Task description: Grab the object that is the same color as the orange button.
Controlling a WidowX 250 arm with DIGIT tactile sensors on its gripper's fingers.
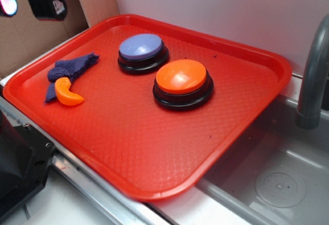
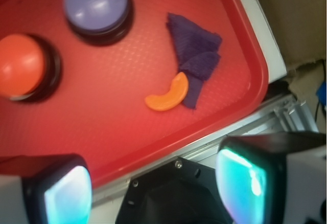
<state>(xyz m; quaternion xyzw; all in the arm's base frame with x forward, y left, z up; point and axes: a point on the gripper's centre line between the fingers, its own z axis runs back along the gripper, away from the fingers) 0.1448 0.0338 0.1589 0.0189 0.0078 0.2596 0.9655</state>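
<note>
Both fingers (image 2: 66,196) stand wide apart at the near edge of the wrist view, their teal-lit pads facing each other with nothing between them and nothing touched; the gripper (image 2: 153,193) hangs over the robot's black base, outside the tray's rim. In the exterior view the gripper's two fingers show, one with its pad brightly lit, at the far left corner, above the cardboard.

On the red tray (image 1: 154,148) lies the small glossy orange crescent (image 1: 67,93), near the tray's left edge. It rests against the lower tip of a crumpled purple cloth scrap (image 1: 71,67); in the wrist view the crescent (image 2: 168,95) overlaps the cloth's (image 2: 194,50) narrow end.

Farther right sit two round push buttons, well apart from the crescent. The lavender-blue one (image 1: 142,50) is at the far side, and the orange button (image 1: 182,81) with its black base stands just beside it, nearer and to the right. A grey sink basin (image 1: 267,179) and a grey faucet pipe (image 1: 313,76) lie right of the tray.
</note>
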